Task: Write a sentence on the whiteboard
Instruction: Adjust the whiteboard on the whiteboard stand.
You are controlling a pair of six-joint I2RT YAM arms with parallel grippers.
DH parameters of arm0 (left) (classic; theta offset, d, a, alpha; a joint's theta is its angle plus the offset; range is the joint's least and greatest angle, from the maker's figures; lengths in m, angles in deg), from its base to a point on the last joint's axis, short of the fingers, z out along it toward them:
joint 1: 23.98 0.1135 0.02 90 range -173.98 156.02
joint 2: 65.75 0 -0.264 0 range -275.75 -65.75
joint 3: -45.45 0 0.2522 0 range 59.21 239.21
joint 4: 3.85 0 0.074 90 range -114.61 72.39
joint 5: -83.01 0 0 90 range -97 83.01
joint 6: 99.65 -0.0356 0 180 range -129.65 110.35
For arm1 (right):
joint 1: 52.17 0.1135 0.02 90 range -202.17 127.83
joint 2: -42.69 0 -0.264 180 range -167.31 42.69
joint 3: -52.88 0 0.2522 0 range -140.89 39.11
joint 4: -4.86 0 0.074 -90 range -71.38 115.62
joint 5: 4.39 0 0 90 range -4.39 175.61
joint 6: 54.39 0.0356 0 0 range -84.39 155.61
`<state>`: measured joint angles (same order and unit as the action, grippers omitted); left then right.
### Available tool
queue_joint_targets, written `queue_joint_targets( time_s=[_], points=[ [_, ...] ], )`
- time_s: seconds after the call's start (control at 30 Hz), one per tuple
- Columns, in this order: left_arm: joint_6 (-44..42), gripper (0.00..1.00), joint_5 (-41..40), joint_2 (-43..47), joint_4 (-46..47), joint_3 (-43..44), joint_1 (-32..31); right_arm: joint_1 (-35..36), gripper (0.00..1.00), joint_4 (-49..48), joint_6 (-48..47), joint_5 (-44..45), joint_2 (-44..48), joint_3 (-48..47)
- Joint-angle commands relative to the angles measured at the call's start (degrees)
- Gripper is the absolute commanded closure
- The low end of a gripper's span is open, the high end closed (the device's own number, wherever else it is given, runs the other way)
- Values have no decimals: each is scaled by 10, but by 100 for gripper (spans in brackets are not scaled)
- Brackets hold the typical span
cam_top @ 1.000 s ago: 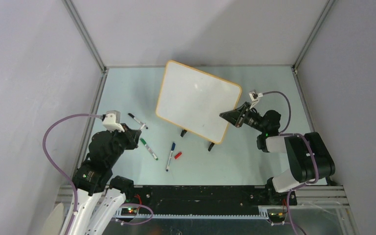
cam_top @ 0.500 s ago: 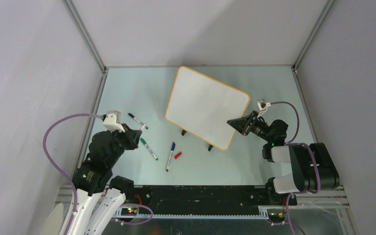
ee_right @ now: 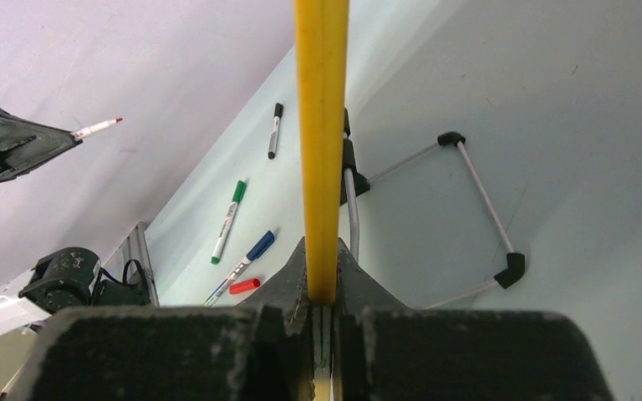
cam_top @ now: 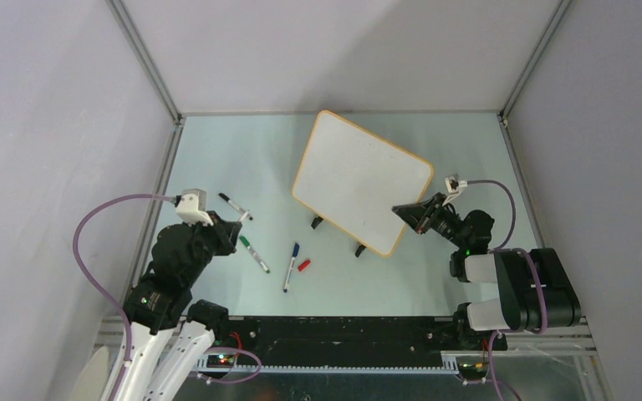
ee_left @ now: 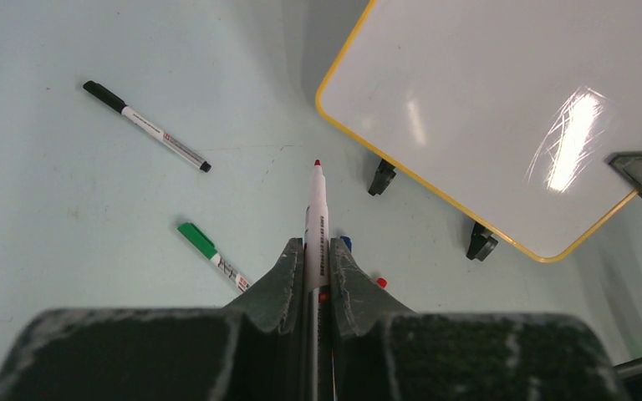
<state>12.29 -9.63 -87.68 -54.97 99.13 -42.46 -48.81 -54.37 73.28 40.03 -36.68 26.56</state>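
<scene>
Right gripper (cam_top: 414,215) clamped on right edge of whiteboard (cam_top: 359,180), right of centre on table (cam_top: 217,159); left gripper (ee_left: 317,255), near left, pinching uncapped red marker (ee_left: 316,209); loose between them: green marker (cam_top: 253,253), blue marker (cam_top: 290,266), black marker (cam_top: 234,205), red cap (cam_top: 303,265).

This looks like a robot lab, not a home or a shop. In the top view a pale green table (cam_top: 217,159) sits inside a small booth with plain grey walls (cam_top: 42,125), and thin metal bars (cam_top: 144,60) run along the corners at the upper left and upper right. Along the bottom edge, a left arm (cam_top: 171,267) and a right arm (cam_top: 510,280) are fixed by a black rail (cam_top: 343,330), with purple cables (cam_top: 76,238) looping off them.
</scene>
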Motion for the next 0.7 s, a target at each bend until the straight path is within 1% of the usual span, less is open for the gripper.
queue_joint_targets(
  time_s=[0.0, 0.13, 0.17, 0.2, 0.23, 0.27, 0.3, 0.33, 0.37, 0.4, 0.43, 0.47, 0.53, 0.67],
  points=[
    [-14, 100, -8, 5, 12, -2, -6, -2, 100, -117, -14, 20, 13, 18],
    [-14, 100, -7, 5, 12, -2, -8, 10, 100, -121, -25, 18, 6, 36],
    [-14, 100, -7, 5, 12, -2, -8, 17, 96, -121, -27, 20, 8, 41],
    [-14, 100, -7, 5, 12, -2, -9, 22, 90, -121, -29, 24, 9, 44],
    [-14, 100, -8, 4, 12, -2, -9, 23, 77, -121, -28, 26, 10, 48],
    [-14, 100, -8, 5, 12, -2, -10, 25, 69, -121, -26, 28, 12, 51],
    [-14, 100, -10, 5, 11, -2, -10, 26, 57, -119, -23, 30, 12, 51],
    [-14, 100, -11, 5, 10, -2, -10, 28, 53, -116, -15, 35, 13, 51],
    [-14, 100, -13, 6, 10, -1, -10, 28, 41, -108, -11, 40, 14, 51],
    [-14, 100, -14, 6, 9, -1, -11, 27, 36, -104, -4, 41, 15, 51],
    [-13, 100, -16, 6, 10, -1, -12, 26, 28, -98, -2, 44, 16, 53],
    [-13, 100, -17, 7, 9, -1, -13, 25, 24, -96, 1, 46, 19, 59],
    [-13, 100, -18, 8, 9, -1, -15, 25, 17, -93, 5, 50, 26, 70],
    [-13, 100, -18, 7, 10, -2, -16, 25, 16, -68, 11, 58, 53, 91]
  ],
)
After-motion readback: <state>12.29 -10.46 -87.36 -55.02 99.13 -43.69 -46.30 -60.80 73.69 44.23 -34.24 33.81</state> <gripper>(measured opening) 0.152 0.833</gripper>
